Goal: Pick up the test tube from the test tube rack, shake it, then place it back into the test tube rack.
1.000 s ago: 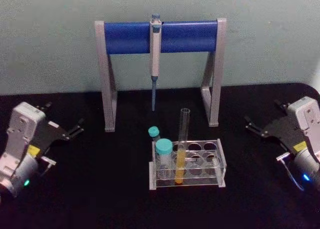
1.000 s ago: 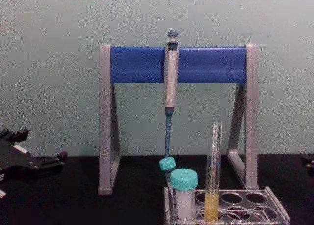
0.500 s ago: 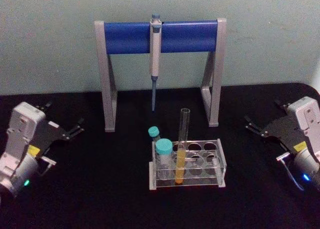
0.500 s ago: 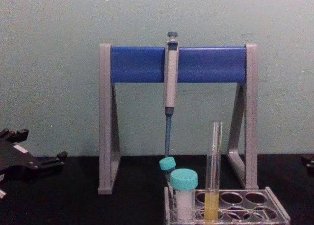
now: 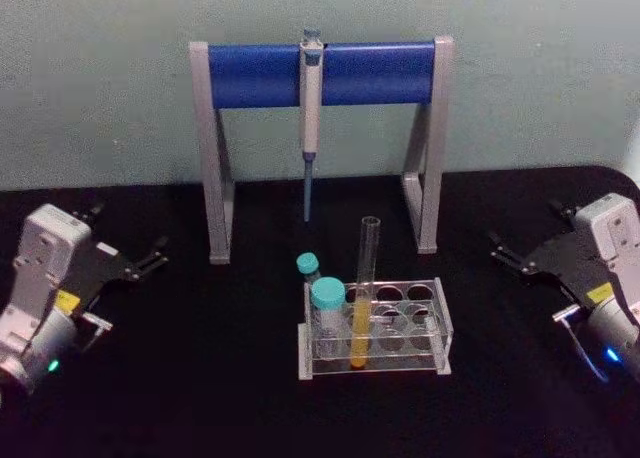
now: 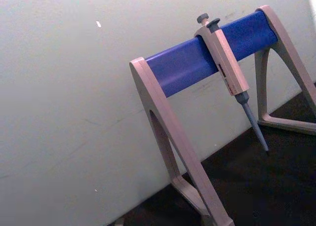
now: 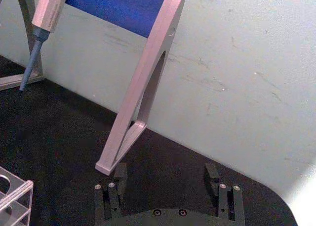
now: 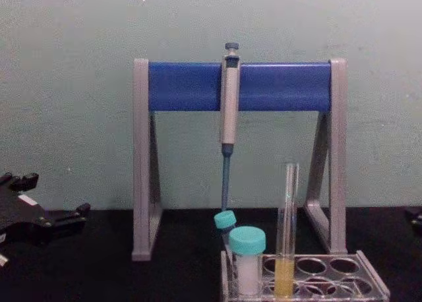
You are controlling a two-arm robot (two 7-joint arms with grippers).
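Stillness holds: left gripper (image 5: 130, 228) and right gripper (image 5: 524, 226) stay parked at the surface's (image 5: 200, 398) edges, jaws spread, so the test tube (image 5: 366, 268) waits untouched in the rack (image 5: 400, 364).

one test tube (image 5: 366, 278), two teal-capped vials (image 5: 327, 296) (image 5: 307, 265), one rack (image 5: 441, 324), one pipette (image 5: 311, 108), one stand (image 5: 250, 75)

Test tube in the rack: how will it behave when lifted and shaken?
The test tube looks like thin, smooth glass, so probably slippery and fragile under a hard squeeze. It has no cap, so its yellow liquid could splash out. Tall and narrow, it may catch the test tube rack if tilted.
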